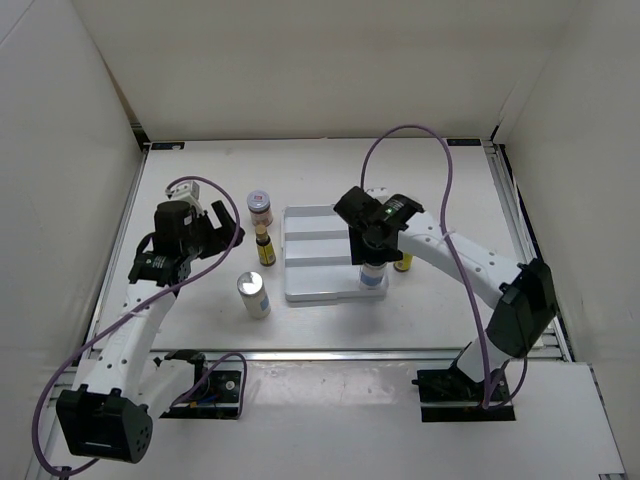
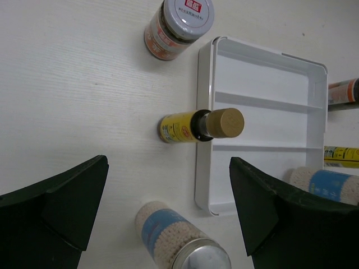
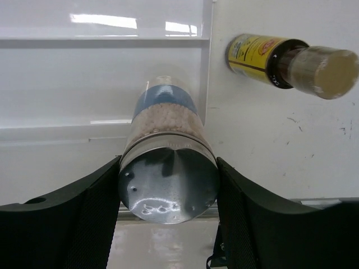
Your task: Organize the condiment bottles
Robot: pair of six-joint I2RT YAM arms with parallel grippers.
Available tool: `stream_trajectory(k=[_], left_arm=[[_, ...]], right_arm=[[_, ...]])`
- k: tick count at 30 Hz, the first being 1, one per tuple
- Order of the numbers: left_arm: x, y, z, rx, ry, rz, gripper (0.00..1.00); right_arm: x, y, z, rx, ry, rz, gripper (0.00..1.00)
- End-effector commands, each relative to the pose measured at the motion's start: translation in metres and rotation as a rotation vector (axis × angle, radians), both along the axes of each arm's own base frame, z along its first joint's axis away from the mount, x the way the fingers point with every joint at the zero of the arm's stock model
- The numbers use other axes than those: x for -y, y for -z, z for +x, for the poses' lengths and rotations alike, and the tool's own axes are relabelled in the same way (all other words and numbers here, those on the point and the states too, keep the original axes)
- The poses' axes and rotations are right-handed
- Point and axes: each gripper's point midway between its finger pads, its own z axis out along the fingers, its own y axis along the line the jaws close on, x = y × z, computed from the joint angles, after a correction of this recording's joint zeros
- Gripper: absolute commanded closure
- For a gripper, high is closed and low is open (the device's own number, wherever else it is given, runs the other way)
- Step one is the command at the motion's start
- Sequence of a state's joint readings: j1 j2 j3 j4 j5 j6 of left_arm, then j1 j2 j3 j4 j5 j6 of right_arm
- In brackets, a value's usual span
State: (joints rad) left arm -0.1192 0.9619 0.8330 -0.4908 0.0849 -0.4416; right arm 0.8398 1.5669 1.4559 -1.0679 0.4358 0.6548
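Note:
My right gripper [image 1: 371,252] is shut on the silver cap of a white bottle [image 3: 165,112], which is upright over the near right corner of the white ridged tray [image 1: 318,232]. My left gripper [image 1: 222,238] is open and empty, left of the tray. Between its fingers in the left wrist view are a second white bottle [image 2: 168,232], a slim yellow bottle [image 2: 179,127] against the tray's left rim, and a squat brownish jar [image 2: 178,25]. A second yellow bottle [image 3: 258,54] stands just right of the tray. A second brownish jar [image 2: 343,91] shows partly right of the tray.
The tray [image 2: 263,84] has three long compartments, the two far ones bare. White walls close in the table on the left, back and right. A metal rail [image 1: 330,352] runs along the table's near edge.

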Motion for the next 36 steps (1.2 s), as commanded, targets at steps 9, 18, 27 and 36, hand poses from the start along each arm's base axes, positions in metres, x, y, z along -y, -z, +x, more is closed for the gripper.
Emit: stream_trajectory(k=[9,18,27,36], left_arm=[[0.015,-0.069,-0.03,0.013,0.054,0.011,0.0],[0.038,-0.043,-0.081,-0.125,0.151,-0.03,0.0],[0.04,-0.007,-0.115,-0.259,0.153,0.059,0.0],[0.046,0.022,-0.108,-0.395,0.126,0.135,0.0]], right_arm=[[-0.001,0.013,0.01,0.036,0.036,-0.017,0.31],[-0.002,-0.041,0.014,0.15,0.003,0.005,0.0],[0.004,-0.054,0.006,0.173,-0.005,0.033,0.0],[0.016,-0.061,-0.001,0.197,0.001,0.046,0.0]])
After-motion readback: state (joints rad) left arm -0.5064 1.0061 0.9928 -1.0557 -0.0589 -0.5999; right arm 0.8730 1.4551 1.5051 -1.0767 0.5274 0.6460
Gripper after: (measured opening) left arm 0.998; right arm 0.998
